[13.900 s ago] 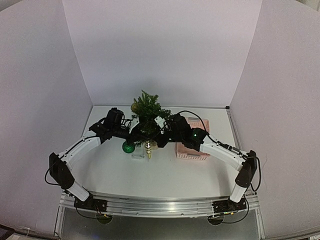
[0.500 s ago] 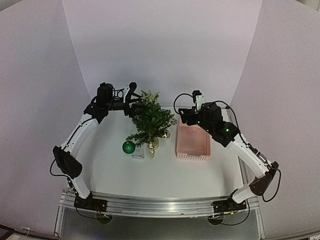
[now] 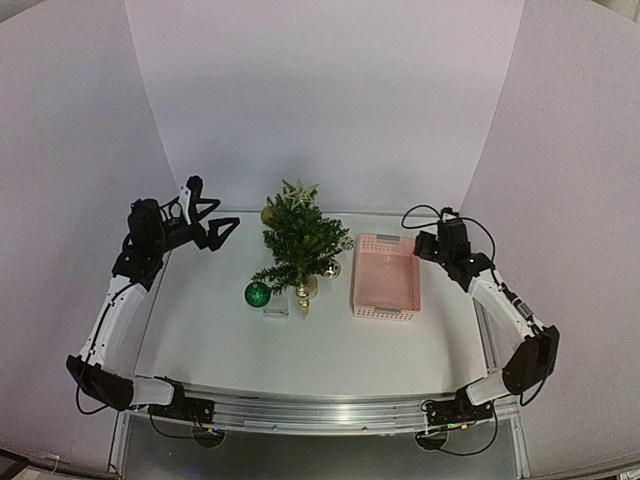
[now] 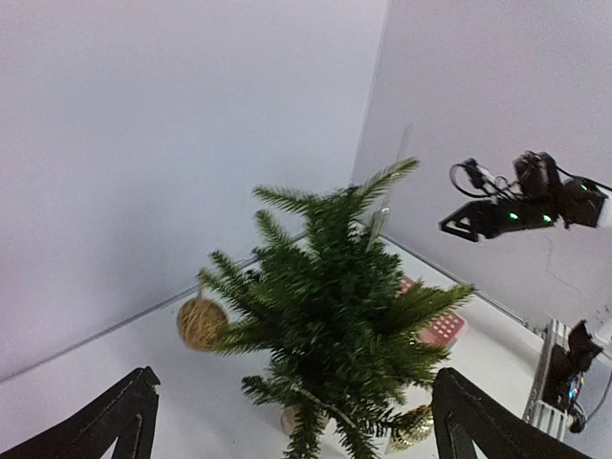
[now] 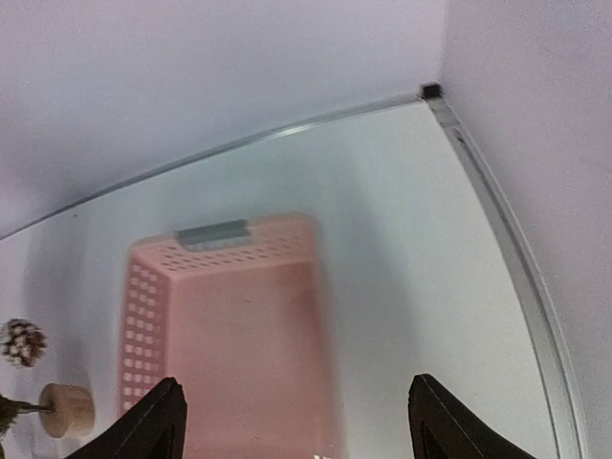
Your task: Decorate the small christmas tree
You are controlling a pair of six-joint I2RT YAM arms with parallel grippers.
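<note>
The small christmas tree [image 3: 300,245] stands mid-table on a pale round base, with a star [image 3: 298,192] on top and a twine ball [image 3: 268,212] hanging at its back left. A green bauble [image 3: 258,294] and gold ornaments [image 3: 331,268] sit low around it. My left gripper [image 3: 220,216] is open and empty, raised to the left of the tree. The left wrist view shows the tree [image 4: 335,306] and the twine ball [image 4: 202,323] between my wide-apart fingers [image 4: 124,411]. My right gripper [image 3: 420,246] is open and empty over the right edge of the pink basket [image 3: 385,277].
The pink basket [image 5: 229,325] looks empty in the right wrist view, with a pine cone [image 5: 21,341] and the tree's base [image 5: 67,409] to its left. A small clear item [image 3: 275,312] lies in front of the tree. White walls enclose the table.
</note>
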